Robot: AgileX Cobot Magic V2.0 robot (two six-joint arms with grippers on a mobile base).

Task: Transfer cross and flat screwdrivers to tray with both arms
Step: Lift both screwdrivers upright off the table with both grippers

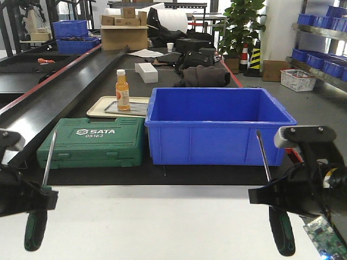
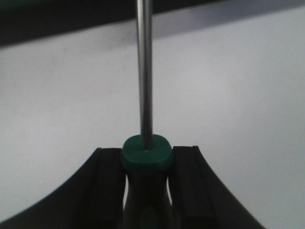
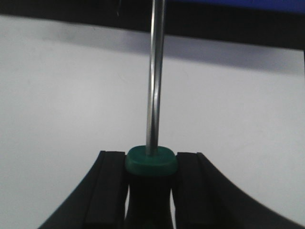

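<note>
Nearest, over the white worktop (image 1: 162,222), the left claw (image 1: 39,199) is clamped on the black-and-green handle of the left screwdriver (image 1: 33,230), whose steel shaft points up and slightly tilted. The right claw (image 1: 274,196) grips the right screwdriver (image 1: 282,233) the same way. In each wrist view, black fingers (image 2: 102,191) press both sides of the handle just below its green collar. The tips are too small to tell cross from flat. Beyond, on the black mat (image 1: 217,174), a green SATA case (image 1: 92,142) sits just beside a blue crate (image 1: 217,127). Behind the case lies the silver-grey tray (image 1: 136,108), nested in a beige tray (image 1: 95,108), with an orange bottle (image 1: 123,90) upright on it. Both screwdrivers are well apart from the tray.
</note>
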